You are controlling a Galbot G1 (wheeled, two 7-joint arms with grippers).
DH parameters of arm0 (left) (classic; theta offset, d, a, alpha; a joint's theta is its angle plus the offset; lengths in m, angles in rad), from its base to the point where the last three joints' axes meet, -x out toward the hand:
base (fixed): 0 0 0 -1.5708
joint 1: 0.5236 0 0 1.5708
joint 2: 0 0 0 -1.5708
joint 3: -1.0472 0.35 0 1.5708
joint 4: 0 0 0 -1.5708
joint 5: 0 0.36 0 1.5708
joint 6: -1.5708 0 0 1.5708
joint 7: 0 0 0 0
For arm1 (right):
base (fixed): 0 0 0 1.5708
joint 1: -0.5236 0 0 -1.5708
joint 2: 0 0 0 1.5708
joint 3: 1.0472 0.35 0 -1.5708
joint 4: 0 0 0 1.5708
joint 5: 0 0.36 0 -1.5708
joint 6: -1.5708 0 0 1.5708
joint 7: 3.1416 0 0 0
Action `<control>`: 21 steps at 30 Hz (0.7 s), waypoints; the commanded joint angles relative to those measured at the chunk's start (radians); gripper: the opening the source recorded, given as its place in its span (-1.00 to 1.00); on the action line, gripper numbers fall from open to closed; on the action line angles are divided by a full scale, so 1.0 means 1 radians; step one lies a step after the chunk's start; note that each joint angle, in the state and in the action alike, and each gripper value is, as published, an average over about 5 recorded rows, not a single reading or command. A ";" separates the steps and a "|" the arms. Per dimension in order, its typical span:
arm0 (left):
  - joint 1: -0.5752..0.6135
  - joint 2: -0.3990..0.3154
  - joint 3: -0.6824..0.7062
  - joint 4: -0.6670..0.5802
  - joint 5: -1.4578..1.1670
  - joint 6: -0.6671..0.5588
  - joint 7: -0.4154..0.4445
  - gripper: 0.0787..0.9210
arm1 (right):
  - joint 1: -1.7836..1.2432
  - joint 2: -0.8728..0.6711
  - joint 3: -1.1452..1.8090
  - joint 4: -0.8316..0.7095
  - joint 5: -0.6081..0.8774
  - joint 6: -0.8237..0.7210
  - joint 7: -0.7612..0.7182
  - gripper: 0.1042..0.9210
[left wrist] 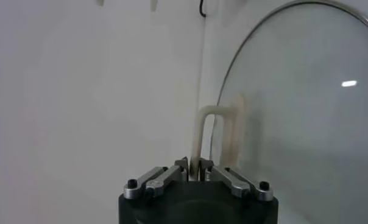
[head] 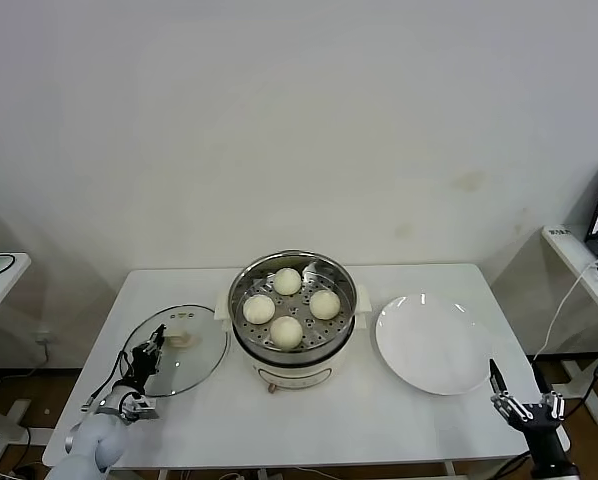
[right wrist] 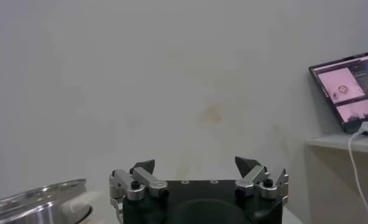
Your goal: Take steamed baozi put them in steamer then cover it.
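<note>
Over the table's left side, left gripper (head: 155, 345) pinched shut on the cover (head: 184, 368) at its cream handle (left wrist: 215, 131), steamer (head: 294, 345) with four baozi (head: 286, 331) just beyond toward centre; right gripper (head: 519, 400) spread, idle at the right front corner

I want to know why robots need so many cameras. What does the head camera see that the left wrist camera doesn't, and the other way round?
Only the head view shows the four baozi sitting in the steamer, the empty white plate, and the right gripper open at the table's near right corner.

Only the left wrist view shows, close up, the left gripper's fingers pinched shut on the cover's cream handle.

Both show the left gripper and the glass cover lying beside the steamer.
</note>
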 commanded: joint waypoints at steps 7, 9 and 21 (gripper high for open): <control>0.066 0.004 -0.071 -0.135 0.027 0.052 -0.029 -0.85 | 0.005 0.000 0.000 0.015 -0.001 -0.003 0.010 0.76; 0.090 0.010 -0.092 -0.178 0.023 0.077 -0.030 -0.86 | 0.006 0.000 0.000 0.020 -0.004 -0.002 0.014 0.76; 0.196 0.086 -0.196 -0.405 -0.085 0.231 0.004 -0.86 | 0.008 0.008 -0.011 0.057 -0.046 0.013 0.034 0.76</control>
